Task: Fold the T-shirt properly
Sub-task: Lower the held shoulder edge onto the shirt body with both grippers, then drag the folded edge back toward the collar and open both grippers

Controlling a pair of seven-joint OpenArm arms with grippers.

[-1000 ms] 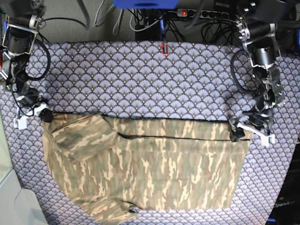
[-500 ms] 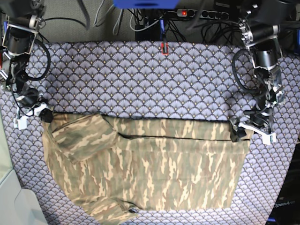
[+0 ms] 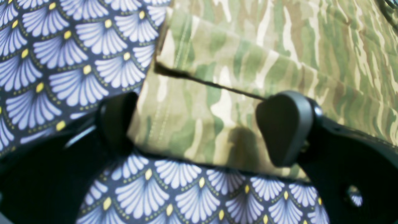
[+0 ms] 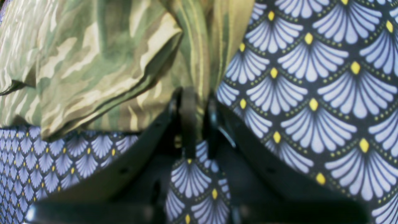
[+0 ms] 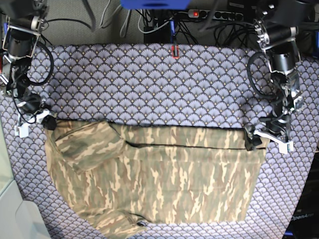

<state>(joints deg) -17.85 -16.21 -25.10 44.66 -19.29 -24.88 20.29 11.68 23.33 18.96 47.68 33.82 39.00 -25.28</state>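
Note:
The camouflage T-shirt (image 5: 159,179) lies flat on the near half of the table, doubled over, with a sleeve folded in at its left. My left gripper (image 5: 251,138) sits at the shirt's far right corner. In the left wrist view, that gripper (image 3: 199,124) is open and the shirt's hemmed corner (image 3: 192,118) lies between its wide-apart fingers (image 3: 284,127). My right gripper (image 5: 48,121) is at the far left corner. The right wrist view shows that gripper (image 4: 199,115) shut on a bunched fold of the T-shirt (image 4: 77,56).
A purple scallop-patterned tablecloth (image 5: 149,84) covers the whole table. Cables and a power strip (image 5: 214,15) run along the back edge, with a small red clip (image 5: 174,51) at its middle. A pale surface (image 5: 20,219) shows at the near left corner.
The left arm's upper links have shifted slightly to the right. Its gripper stays at the shirt corner. The shirt and the right arm have not moved.

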